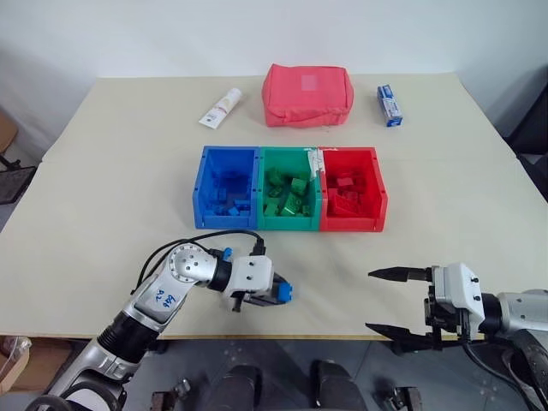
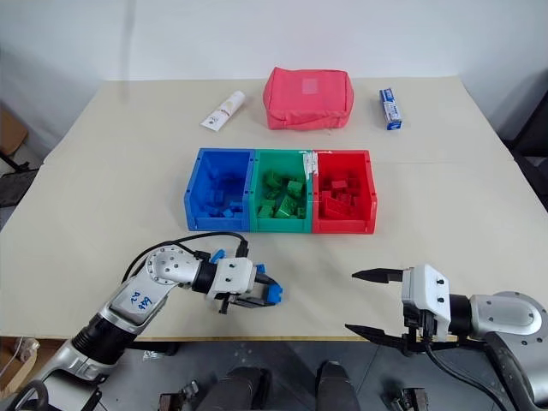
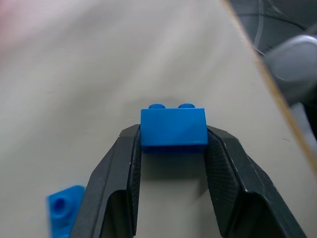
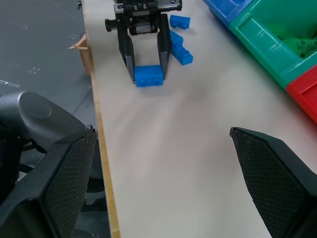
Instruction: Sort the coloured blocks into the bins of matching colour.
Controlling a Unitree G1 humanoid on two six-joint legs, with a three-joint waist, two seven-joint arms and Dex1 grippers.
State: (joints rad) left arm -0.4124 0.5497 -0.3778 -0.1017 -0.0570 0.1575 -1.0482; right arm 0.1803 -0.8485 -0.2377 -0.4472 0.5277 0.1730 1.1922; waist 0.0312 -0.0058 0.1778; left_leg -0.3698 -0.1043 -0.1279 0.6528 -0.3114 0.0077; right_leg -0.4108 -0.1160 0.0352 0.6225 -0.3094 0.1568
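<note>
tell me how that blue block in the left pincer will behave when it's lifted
The blue block looks like hard plastic, so probably stiff and light. The left pincer clamps its flat sides, so it should sit steady; the smooth faces might slip a little. Boxy, so unlikely to roll.

Blue block (image 3: 173,128) between black tool (image 3: 173,148) fingers; blue (image 1: 228,186), green (image 1: 289,190), red bins (image 1: 351,190); pink-red pouch (image 1: 308,94).

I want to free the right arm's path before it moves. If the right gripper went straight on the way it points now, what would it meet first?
Probably the blue brick clamped in the left gripper. The right gripper, open, points across bare table towards it; depth is uncertain.
</note>
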